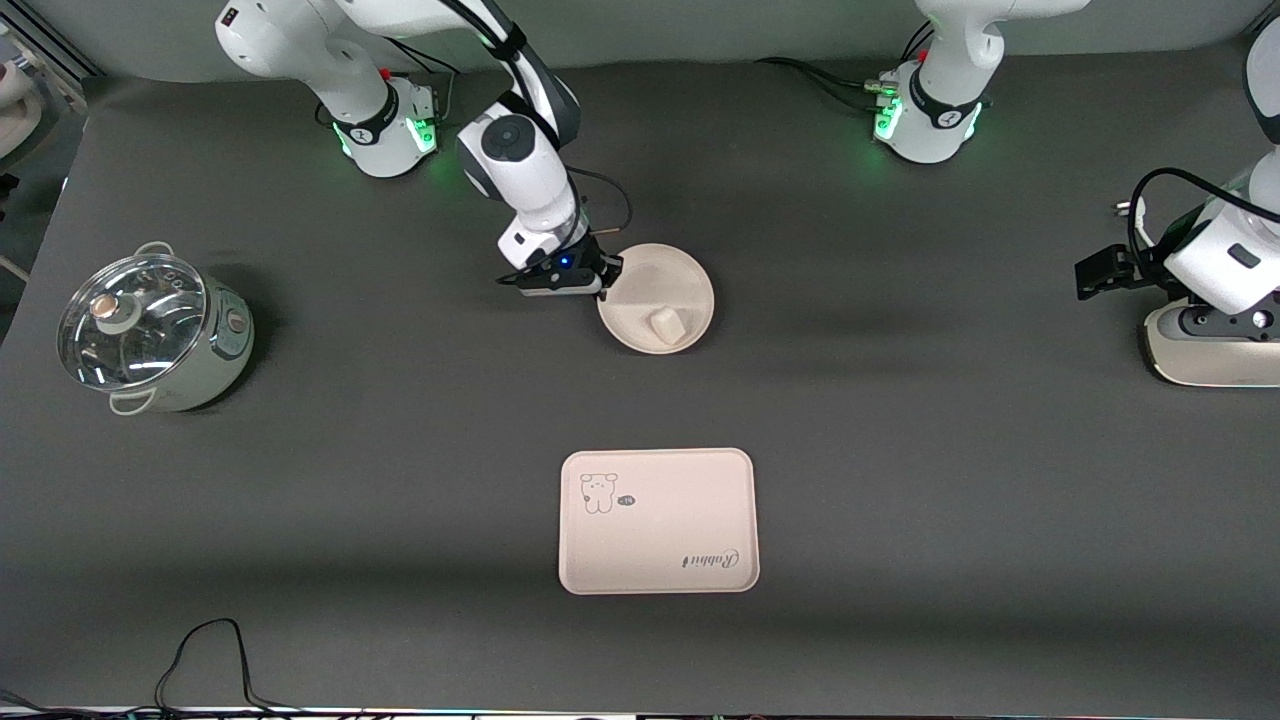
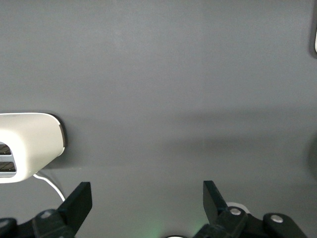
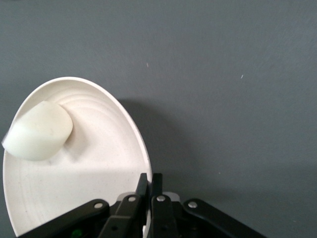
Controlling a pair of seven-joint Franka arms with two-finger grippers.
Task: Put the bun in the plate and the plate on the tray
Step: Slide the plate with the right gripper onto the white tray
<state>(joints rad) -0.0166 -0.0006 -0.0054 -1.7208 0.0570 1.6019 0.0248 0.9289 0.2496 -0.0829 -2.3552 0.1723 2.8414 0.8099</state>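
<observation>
A: Item 1, right gripper [image 1: 607, 283]. What is it doing?

B: Its 2 black fingers [image 3: 142, 191] are pinching the raised rim of the plate [image 1: 668, 282], nearly closed with only the thin rim between them. The right wrist view is showing that pinch close up; the front view is showing only the gripper sitting at the rim on the side toward the right arm's end of the table.

A: Item 2, the plate?

B: Round, cream-white, shallow, matte, with faint concentric rings inside. It is sitting farther from the front camera than the tray [image 1: 657, 521], well apart from it.

A: Item 3, the bun [image 1: 665, 323]?

B: A smooth, off-white rounded lump, lying in the plate near the rim closest to the front camera.

A: Item 4, the tray?

B: Rectangular, rounded corners, carrying a cartoon animal and script lettering.

A: Item 5, left gripper [image 2: 147, 201]?

B: Waiting at the left arm's end of the table, fingers spread wide, holding nothing. Its wrist view is showing a white appliance [image 2: 27, 146] on the grey table mat [image 1: 900, 450].

A: Item 6?

B: A glass-lidded pot [image 1: 150, 333], shiny, toward the right arm's end.
</observation>
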